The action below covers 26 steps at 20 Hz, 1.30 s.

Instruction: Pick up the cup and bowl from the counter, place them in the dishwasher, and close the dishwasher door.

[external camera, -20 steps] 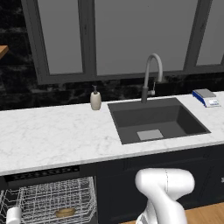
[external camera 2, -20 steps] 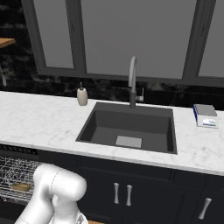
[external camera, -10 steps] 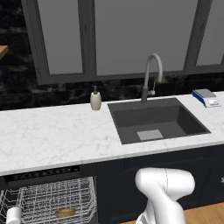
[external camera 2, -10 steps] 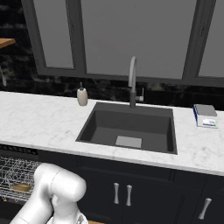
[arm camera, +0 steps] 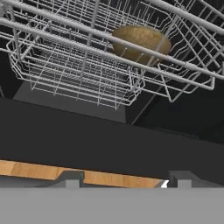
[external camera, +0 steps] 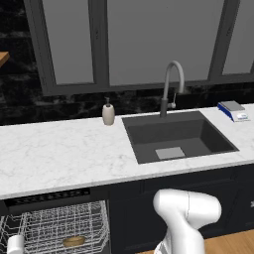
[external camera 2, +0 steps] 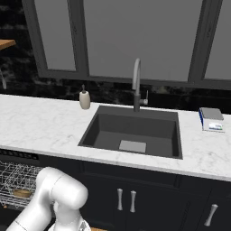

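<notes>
The dishwasher (external camera: pixel 47 197) stands open under the counter (external camera: pixel 54 154), its white wire rack (external camera: pixel 64 225) pulled out. In the rack lie the tan bowl (external camera: pixel 74 241) and, at its left end, the white cup (external camera: pixel 15 244). The right base view shows the bowl (external camera 2: pixel 21 193) in the rack (external camera 2: pixel 11 180) too. From low down, the hand view looks up at the bowl (arm camera: pixel 140 43) through the rack wires (arm camera: pixel 78 65). Below them stretches the dishwasher door (arm camera: pixel 109 140), a flat dark panel. My gripper (arm camera: pixel 126 181) is open, its fingertips (arm camera: pixel 72 179) far apart just before the door's near edge.
A dark sink (external camera: pixel 176 136) with a curved faucet (external camera: pixel 171 84) sits in the counter. A beige soap dispenser (external camera: pixel 108 113) stands left of it and a small scale (external camera: pixel 233 110) at the far right. Dark cabinet fronts (external camera 2: pixel 135 198) run under the sink. Wood floor (arm camera: pixel 39 169) shows below the door.
</notes>
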Tool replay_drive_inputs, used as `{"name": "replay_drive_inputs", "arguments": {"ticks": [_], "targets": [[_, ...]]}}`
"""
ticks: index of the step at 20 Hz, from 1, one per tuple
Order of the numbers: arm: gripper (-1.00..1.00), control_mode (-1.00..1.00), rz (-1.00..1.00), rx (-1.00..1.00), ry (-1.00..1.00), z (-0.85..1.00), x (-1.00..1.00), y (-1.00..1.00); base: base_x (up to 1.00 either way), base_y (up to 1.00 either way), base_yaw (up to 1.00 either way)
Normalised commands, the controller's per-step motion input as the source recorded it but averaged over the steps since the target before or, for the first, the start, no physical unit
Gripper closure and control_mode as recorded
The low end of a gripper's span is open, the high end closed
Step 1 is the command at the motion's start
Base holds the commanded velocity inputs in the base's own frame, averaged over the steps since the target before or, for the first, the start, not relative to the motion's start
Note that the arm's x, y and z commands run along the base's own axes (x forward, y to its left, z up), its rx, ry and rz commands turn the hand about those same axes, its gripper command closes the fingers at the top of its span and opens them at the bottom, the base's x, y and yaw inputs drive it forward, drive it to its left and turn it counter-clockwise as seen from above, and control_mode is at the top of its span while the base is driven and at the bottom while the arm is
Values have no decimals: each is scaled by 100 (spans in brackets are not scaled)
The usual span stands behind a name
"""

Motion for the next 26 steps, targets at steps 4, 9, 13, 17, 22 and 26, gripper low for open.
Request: {"name": "replay_drive_inputs", "arguments": {"ticks": [4,9,13,17,22,26], "targets": [[-100,-100,0,-7,-33,-100,-48,-18,0,0,0],[-100,-100,0,-10,-40,-100,-21,-17,0,0,0],[-100,-100,-4,-13,-39,-100,5,-24,0,0,0],[-100,-100,-7,-7,-43,-100,51,-44,0,0,0],[-100,-100,-11,0,-39,-87,85,-59,0,0,0],[-100,-100,-12,0,-27,-74,99,-57,0,0,0]]}}
